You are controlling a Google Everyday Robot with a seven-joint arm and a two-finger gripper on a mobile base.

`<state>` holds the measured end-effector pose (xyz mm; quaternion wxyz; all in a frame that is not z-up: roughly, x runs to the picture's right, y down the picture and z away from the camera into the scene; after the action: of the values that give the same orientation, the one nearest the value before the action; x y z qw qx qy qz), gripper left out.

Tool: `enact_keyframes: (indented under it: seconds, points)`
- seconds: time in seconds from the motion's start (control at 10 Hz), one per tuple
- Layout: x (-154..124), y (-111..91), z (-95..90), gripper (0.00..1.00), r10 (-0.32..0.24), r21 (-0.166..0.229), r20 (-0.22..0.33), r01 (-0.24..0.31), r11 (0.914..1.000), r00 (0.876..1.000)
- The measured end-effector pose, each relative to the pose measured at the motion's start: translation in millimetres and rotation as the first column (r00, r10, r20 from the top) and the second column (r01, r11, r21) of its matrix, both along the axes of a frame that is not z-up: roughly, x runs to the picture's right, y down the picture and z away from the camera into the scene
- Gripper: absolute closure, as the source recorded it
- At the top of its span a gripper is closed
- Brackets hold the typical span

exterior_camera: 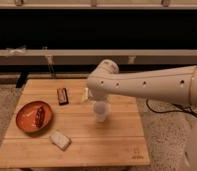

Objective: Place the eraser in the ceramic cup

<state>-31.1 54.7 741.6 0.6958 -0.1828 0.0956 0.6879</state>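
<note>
Single camera view: the arm is reaching in from the right across the wooden table (pixel 112 142). The gripper (pixel 98 99) is hanging just above the white cup (pixel 101 115), jaws standing open and carrying nothing. The eraser (pixel 63 96) is lying flat on the table on the plate side of the cup, apart from it, just past the orange plate (pixel 23 120). Pick isn't done yet, so I'd say it's sitting in the approach step. Next move is calling for shifting over the eraser, descending, and closing across its narrow side before carrying it back to the cup.
</note>
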Motion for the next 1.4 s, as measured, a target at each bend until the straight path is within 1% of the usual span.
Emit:
enact_keyframes:
  seconds: [0.1,0.2,0.4,0.6,0.8,0.9,1.0,1.2,1.4]
  points:
    - [-17.8,-4.1,3.3,0.2,-0.033,0.007,0.017,0.033,0.9994,0.999]
    - [-38.8,-8.3,7.3,0.2,-0.077,0.017,0.04,0.076,0.9969,0.996]
    - [-86.3,-15.7,19.3,0.2,-0.176,0.042,0.09,0.173,0.984,0.98]
    - [-121.4,-20.8,36.1,0.2,-0.238,0.054,0.121,0.233,0.971,0.964]
    - [-152.1,-24.1,55.9,0.2,-0.278,0.058,0.145,0.272,0.9605,0.95]
    - [-167.8,-26.4,70.8,0.2,-0.296,0.056,0.156,0.291,0.955,0.942]
    - [-173.4,-27.2,81.1,0.2,-0.309,0.052,0.154,0.305,0.951,0.938]
    - [-184.6,-35.0,109.0,0.2,-0.327,0.047,0.149,0.323,0.9451,0.933]
    - [-201.2,-35.0,135.7,0.2,-0.347,0.044,0.149,0.344,0.9378,0.926]
